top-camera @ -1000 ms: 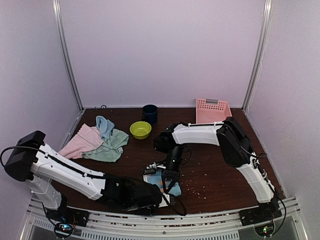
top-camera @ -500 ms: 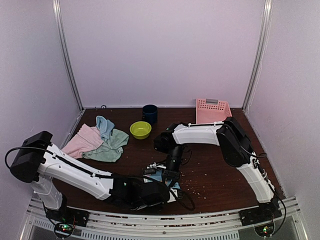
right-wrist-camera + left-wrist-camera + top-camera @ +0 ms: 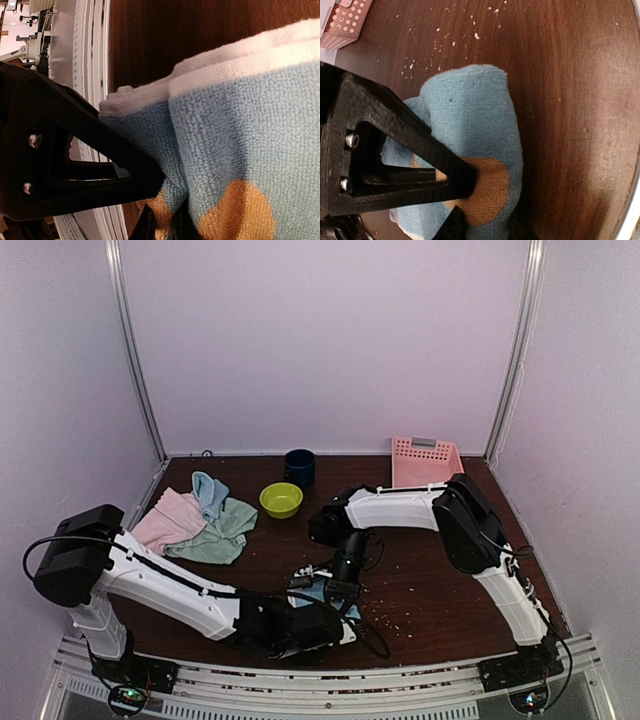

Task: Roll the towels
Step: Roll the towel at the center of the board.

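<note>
A light blue towel with orange patches (image 3: 313,591) lies folded near the table's front, between both grippers. My left gripper (image 3: 462,202) is shut on its thick fold, one finger pressing an orange patch (image 3: 492,187). My right gripper (image 3: 160,205) points down from above and is shut on a pinched fold of the same towel (image 3: 240,130). At the back left, a pink towel (image 3: 163,523), a pale blue one (image 3: 208,489) and a mint green one (image 3: 226,530) lie in a loose heap, far from either gripper.
A lime-green bowl (image 3: 281,500) and a dark blue cup (image 3: 299,467) stand behind the middle. A pink lattice basket (image 3: 425,460) sits at the back right. Pale crumbs (image 3: 395,615) dot the brown table (image 3: 430,570). My left arm (image 3: 170,585) lies along the near edge.
My left arm has slid right along the near edge to the patterned towel, and its jaws have narrowed onto it. The right arm and its grip have not moved.
</note>
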Tool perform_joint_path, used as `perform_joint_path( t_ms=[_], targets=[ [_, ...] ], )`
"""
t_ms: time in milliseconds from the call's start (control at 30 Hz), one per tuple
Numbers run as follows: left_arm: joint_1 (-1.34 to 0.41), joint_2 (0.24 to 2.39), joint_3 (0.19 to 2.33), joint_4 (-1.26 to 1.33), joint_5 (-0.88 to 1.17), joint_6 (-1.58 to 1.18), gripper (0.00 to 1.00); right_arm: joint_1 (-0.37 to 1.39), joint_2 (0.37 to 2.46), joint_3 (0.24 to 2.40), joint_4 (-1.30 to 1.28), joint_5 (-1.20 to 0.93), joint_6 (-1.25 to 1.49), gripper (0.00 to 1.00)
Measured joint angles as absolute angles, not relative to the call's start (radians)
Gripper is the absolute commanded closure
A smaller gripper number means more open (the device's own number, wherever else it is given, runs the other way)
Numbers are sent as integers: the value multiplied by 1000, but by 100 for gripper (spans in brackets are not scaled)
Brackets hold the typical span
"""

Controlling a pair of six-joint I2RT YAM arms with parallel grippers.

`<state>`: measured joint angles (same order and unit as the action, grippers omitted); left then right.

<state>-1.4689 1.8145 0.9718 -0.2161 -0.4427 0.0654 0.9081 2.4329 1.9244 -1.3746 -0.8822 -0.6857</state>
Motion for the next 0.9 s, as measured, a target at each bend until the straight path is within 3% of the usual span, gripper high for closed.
perform_joint_path(
  t_ms=[233,367,600,733,900],
  targets=[
    [-1427,1818,987,-207,-381,57,86,891,2389,1936,-1376,-842,-672,68],
    [-1381,1811,991,-197,-289,48,87,818,2252,1953,-1311,-815,-621,62],
    [-1191,1798,1002,-180,114,-12,88,641,1817,1915,-1114,-808,-518,59],
    [-1067,1842,1007,-142,413,-73,88,633,1555,1762,-967,-858,-479,50],
    [-968,1960,1059,-86,720,-149,89,675,1371,1625,-945,-931,-580,50]
  ],
)
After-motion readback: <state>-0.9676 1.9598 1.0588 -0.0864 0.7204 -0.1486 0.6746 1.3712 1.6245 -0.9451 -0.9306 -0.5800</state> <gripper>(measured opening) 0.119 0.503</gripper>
